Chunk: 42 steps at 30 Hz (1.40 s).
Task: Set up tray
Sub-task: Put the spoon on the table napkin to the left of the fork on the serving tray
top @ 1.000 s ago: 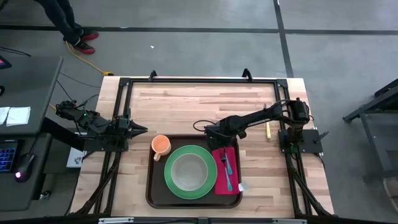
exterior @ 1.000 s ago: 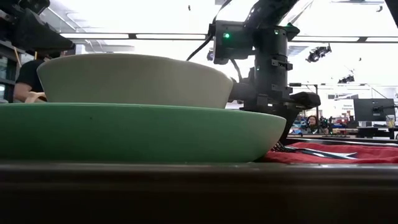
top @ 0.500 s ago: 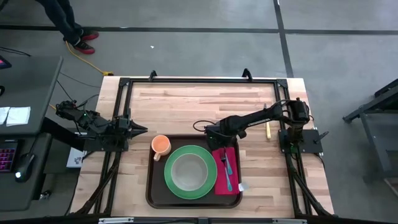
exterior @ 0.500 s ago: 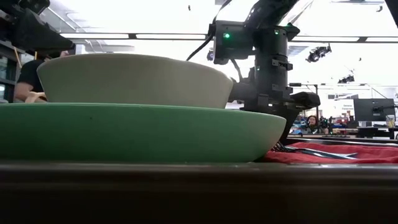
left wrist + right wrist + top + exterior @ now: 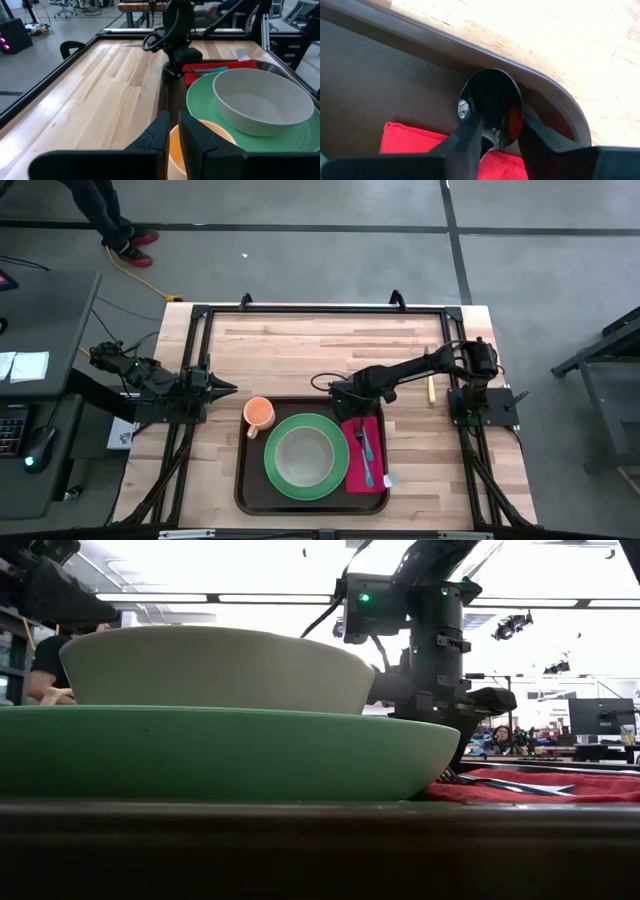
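Observation:
The dark brown tray (image 5: 243, 485) lies at the table's near middle. On it are a green plate (image 5: 340, 472) with a white bowl (image 5: 300, 455), an orange cup (image 5: 258, 413) and a red napkin (image 5: 376, 430). My right gripper (image 5: 351, 417) points down over the tray's far right corner, its fingers closing on either side of a shiny spoon (image 5: 492, 95). A blue-handled utensil (image 5: 365, 455) lies along the napkin. My left gripper (image 5: 228, 388) waits at the table's left edge, a narrow gap between its fingers and nothing in it. My right gripper is about to pinch the spoon between its two fingers at the narrow end of its bowl (image 5: 492, 125), by the neck. The fingers come from above, pointing down, and lie across the spoon. The bowl points at the tray's far rim (image 5: 555, 100); the handle shows on the napkin.
A small yellow-handled object (image 5: 431, 388) lies on the bare wood to the right of the tray, near the right arm's base. The far half of the tabletop (image 5: 320, 345) is bare wood inside a black frame. A person stands beyond the table's far left corner.

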Available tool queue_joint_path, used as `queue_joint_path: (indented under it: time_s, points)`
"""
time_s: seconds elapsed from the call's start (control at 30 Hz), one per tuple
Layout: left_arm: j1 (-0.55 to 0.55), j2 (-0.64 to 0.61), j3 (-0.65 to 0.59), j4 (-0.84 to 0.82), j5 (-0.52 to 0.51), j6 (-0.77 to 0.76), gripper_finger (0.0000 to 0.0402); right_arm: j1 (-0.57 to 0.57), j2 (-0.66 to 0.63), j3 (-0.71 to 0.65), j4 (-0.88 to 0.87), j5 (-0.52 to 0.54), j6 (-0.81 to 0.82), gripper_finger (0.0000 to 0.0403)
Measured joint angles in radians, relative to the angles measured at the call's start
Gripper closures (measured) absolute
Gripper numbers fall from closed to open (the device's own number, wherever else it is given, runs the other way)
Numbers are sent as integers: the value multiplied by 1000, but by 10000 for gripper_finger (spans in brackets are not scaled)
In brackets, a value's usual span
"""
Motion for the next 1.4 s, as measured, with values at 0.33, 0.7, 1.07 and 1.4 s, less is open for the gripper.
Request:
queue_joint_path:
  time_s: [0.33, 0.7, 1.07, 1.4]
  points:
    - [0, 0, 0, -10, 0, 0, 332, 0, -4, 4, -8, 1, 17, 395]
    - [0, 0, 0, -12, 0, 0, 332, -15, -3, 4, -60, -10, 31, 400]
    - [0, 0, 0, -14, 0, 0, 332, -37, -2, 1, -107, -92, 29, 402]
    - [0, 0, 0, -14, 0, 0, 332, -54, -3, 0, -115, -140, 1, 402]
